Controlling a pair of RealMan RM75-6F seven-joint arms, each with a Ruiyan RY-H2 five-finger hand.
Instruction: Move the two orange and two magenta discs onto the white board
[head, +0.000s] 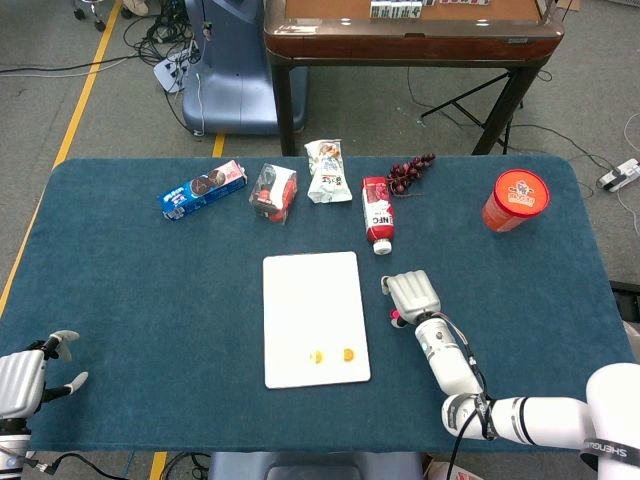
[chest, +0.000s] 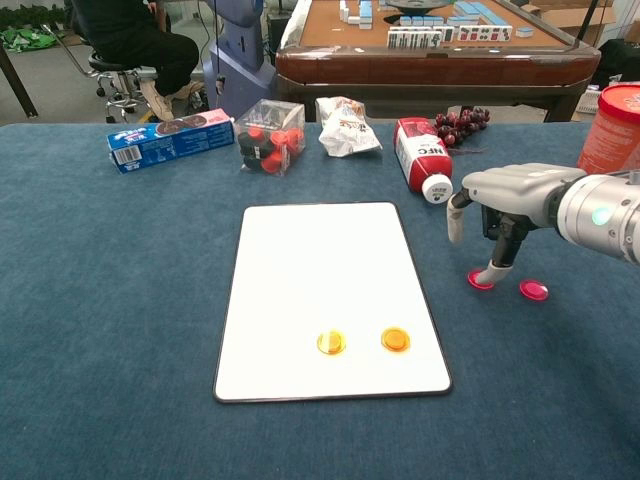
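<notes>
Two orange discs (chest: 331, 343) (chest: 395, 340) lie side by side on the near part of the white board (chest: 320, 260); the head view shows them too (head: 316, 356) (head: 348, 354) on the board (head: 310, 290). Two magenta discs (chest: 479, 281) (chest: 534, 290) lie on the blue cloth right of the board. My right hand (chest: 510, 200) hovers over the left magenta disc, one fingertip (chest: 490, 270) touching its edge, thumb held apart, nothing gripped. In the head view the right hand (head: 413, 294) hides one of the magenta discs. My left hand (head: 25, 380) rests at the table's near left corner, fingers spread.
Along the far side stand a blue cookie box (chest: 170, 139), a clear box of red items (chest: 270, 135), a snack bag (chest: 345, 125), a lying red-and-white bottle (chest: 422, 155), grapes (chest: 462, 124) and a red cup (chest: 610, 120).
</notes>
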